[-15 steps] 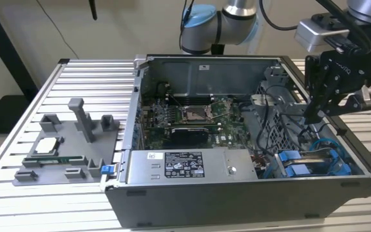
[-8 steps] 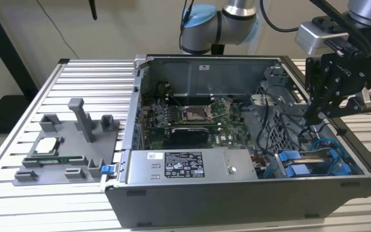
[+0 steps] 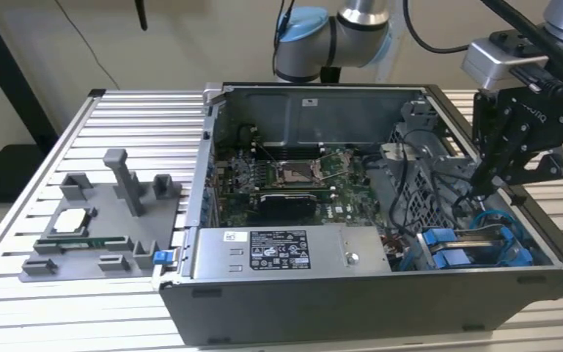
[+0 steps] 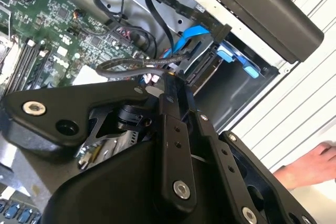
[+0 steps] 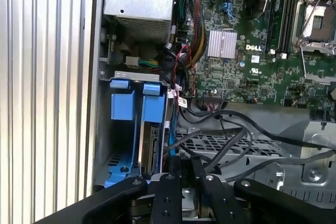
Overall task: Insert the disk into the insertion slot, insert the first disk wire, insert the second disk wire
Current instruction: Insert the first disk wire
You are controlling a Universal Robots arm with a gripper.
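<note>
1. The gripper (image 3: 490, 183) is hovering at the exterior view's upper right, its fingers (image 4: 173, 124) pressing together, apparently on a black wire (image 4: 139, 65).
2. The disk (image 3: 472, 246) is sitting in the insertion slot (image 5: 119, 145) at lower right, just below the gripper, its long axis running across the frame.
3. Loose cables are crowding the bay, leaving little room.

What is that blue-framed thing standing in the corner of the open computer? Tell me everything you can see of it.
That is the disk, a flat grey drive in a bright blue plastic frame. In the first wrist view it stands on edge, seated in the insertion slot, a grey metal bay in a corner of the case; its narrow edge and a blue tab show. A thin blue cable runs beside it; whether it is plugged in I cannot tell. The tool hangs close by.
</note>
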